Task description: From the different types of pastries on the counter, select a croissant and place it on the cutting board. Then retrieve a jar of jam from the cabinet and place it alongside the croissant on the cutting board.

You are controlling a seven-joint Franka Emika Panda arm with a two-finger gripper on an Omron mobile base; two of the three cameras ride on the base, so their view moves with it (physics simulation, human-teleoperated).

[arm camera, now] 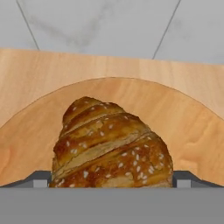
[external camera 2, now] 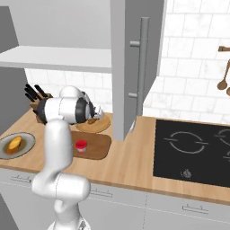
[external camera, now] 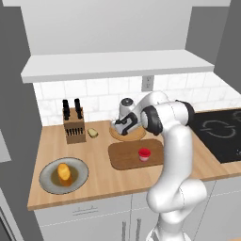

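Note:
In the hand view the croissant (arm camera: 109, 144), dark golden-brown with pale specks, lies on the round tan plate (arm camera: 188, 127). My gripper (arm camera: 112, 179) has a fingertip pressed against each side of it. From the left base view the gripper (external camera: 121, 126) reaches down over that plate (external camera: 136, 135) at the back of the counter (external camera: 99, 181). Just in front lies the dark cutting board (external camera: 124, 157), and the red jar of jam (external camera: 144, 154) stands upright on its right half. The right base view shows the board (external camera 2: 96, 146) and jar (external camera 2: 81, 145) too.
An orange-yellow bun (external camera: 64, 172) sits on a grey plate (external camera: 47, 181) at the front left. A tiny pale piece (external camera: 92, 133) lies by the knife block (external camera: 74, 124). The black cooktop (external camera: 221, 132) is to the right. A white shelf (external camera: 117, 63) hangs overhead, with a tall open door (external camera 2: 134, 67) nearby.

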